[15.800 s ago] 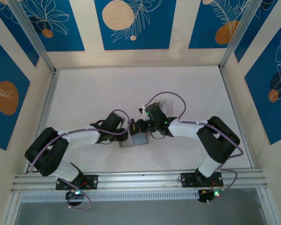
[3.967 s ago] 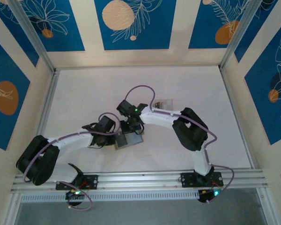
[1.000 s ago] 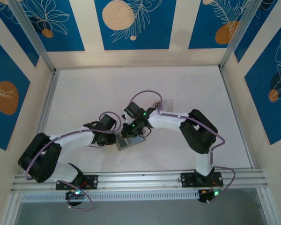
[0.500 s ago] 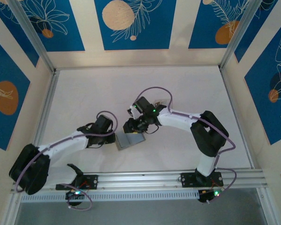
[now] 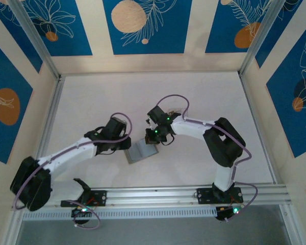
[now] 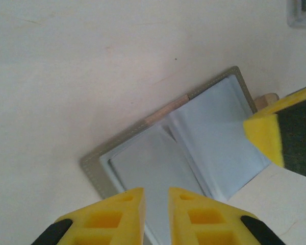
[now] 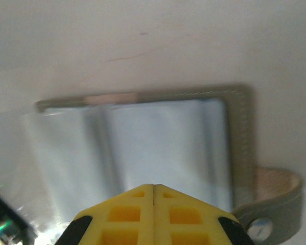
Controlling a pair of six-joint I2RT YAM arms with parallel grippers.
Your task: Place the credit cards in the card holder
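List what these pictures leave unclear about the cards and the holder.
The card holder, right wrist view: sleeves blurred, so whether any card sits inside is unclear.
The grey thing, left wrist view: cut off by the top right corner.
The left hand, left wrist view: its own fingers hide part of the holder.

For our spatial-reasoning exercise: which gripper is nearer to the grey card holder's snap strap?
Right. The right gripper hangs over the open grey card holder near its grey snap-button strap; the left gripper is over the holder's opposite end, away from the strap.
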